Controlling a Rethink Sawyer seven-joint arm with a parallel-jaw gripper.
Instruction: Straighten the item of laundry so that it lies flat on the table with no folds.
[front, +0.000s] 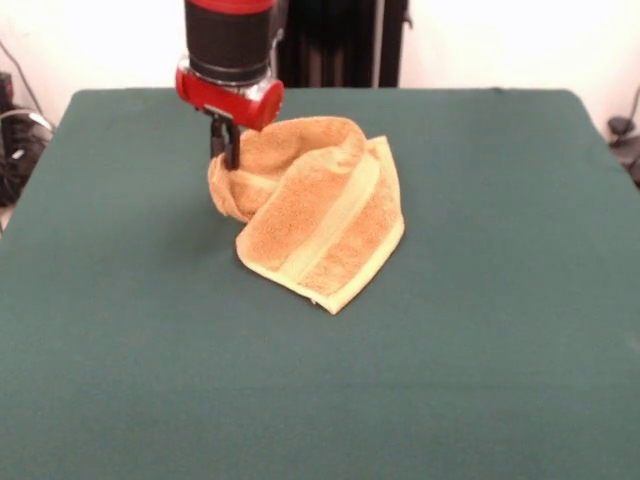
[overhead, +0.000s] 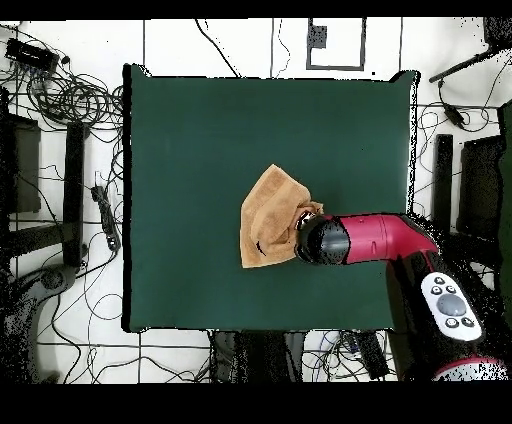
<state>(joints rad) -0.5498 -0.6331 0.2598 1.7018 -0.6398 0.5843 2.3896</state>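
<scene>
I am pinching the towel (front: 318, 210) by its upper-left fold with my gripper (front: 225, 150), fingers closed on the cloth. The towel is sitting bunched near the middle of the table (front: 480, 330), its long axis trailing from my grip toward the lower right of the front view (so that is probably the way to pull against).

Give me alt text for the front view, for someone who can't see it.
A red and black robot arm comes down from the top, its gripper at the raised edge of a crumpled orange-tan towel. The towel lies folded over itself, a paler band across it, near the middle of a dark green table.
</scene>
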